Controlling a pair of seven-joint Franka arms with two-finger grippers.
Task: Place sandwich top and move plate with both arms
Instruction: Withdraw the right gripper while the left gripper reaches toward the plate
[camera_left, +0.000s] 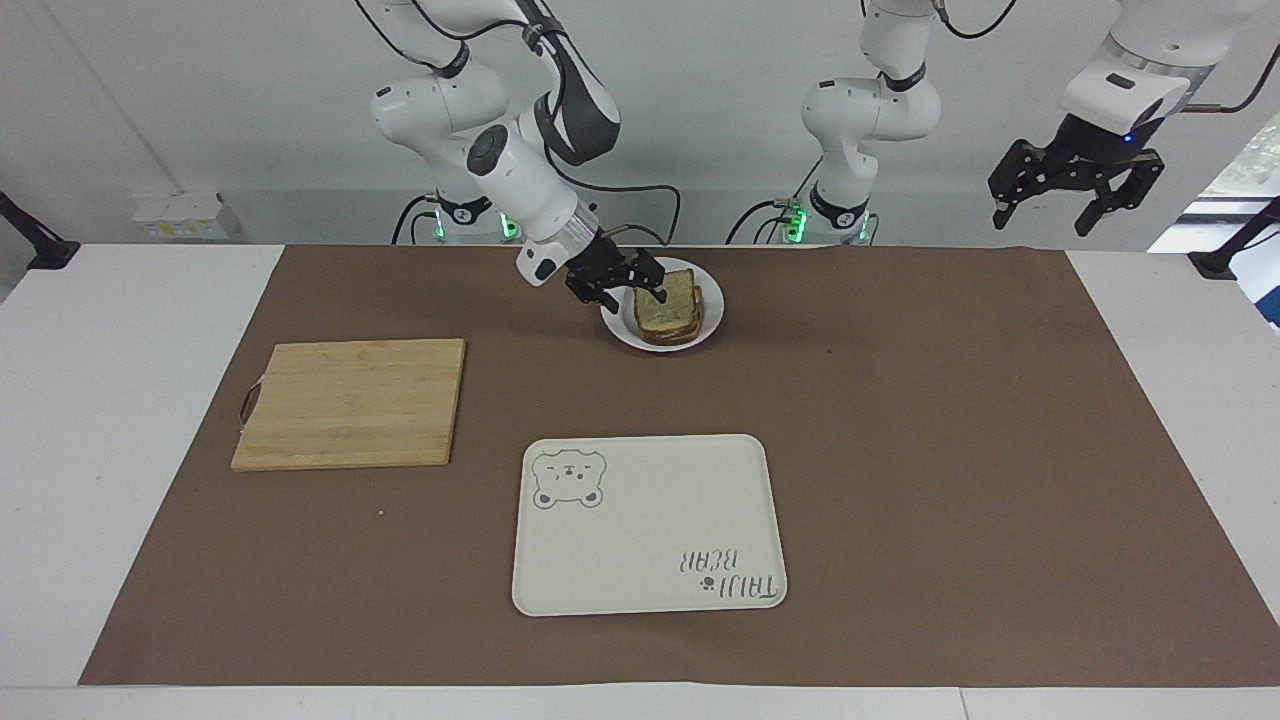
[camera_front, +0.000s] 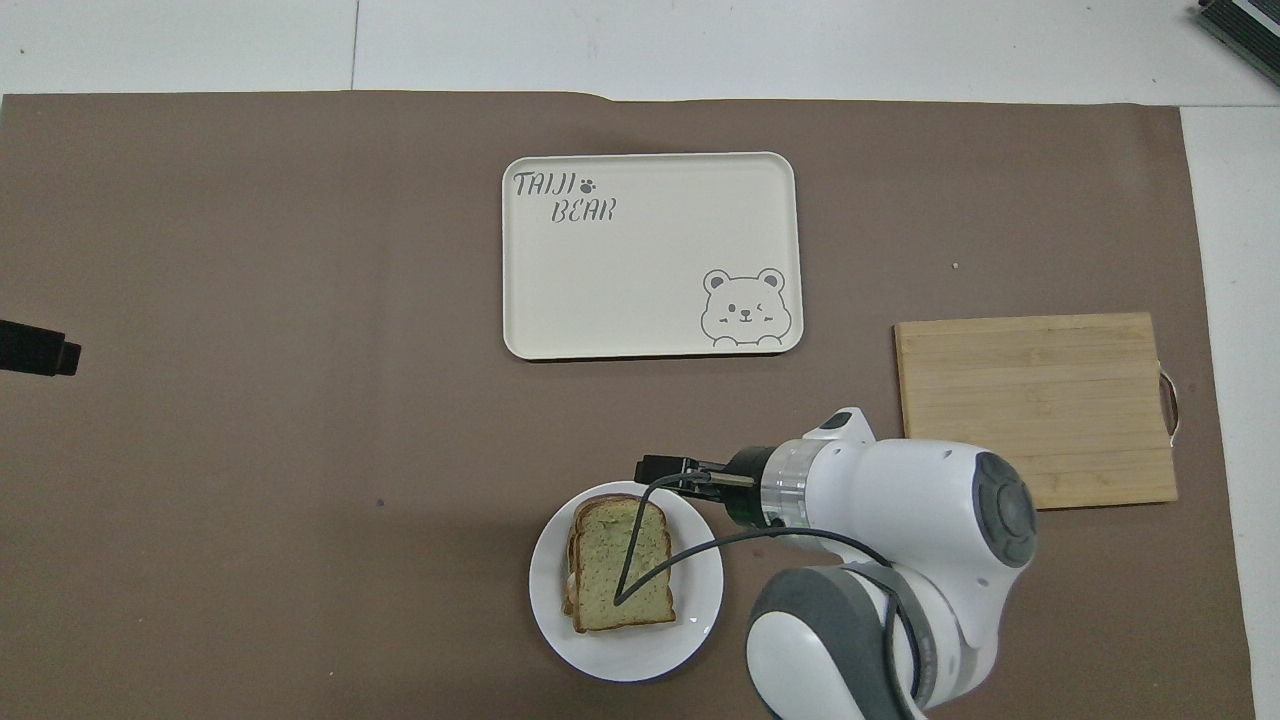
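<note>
Open counter around three obstacles
Cutting board (camera_left: 350, 403) at centre left, tray (camera_left: 648, 524) at lower centre, plate (camera_left: 662, 306) under the right gripper (camera_left: 625, 285) at upper centre; brown mat (camera_left: 950, 450) bare elsewhere.

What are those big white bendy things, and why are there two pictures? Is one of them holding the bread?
Those are two white robot arms, each ending in a black two-fingered hand. One picture looks across the table at the robots; the other looks down from above their end. On the brown mat sit a small round white plate with a sandwich, a wooden cutting board and a cream bear-print tray. The top slice of pale greenish bread with brown crust lies on the sandwich. The right hand is open high above the plate's edge, holding nothing. The left hand waits open, high over its own end of the table, also empty.
</note>
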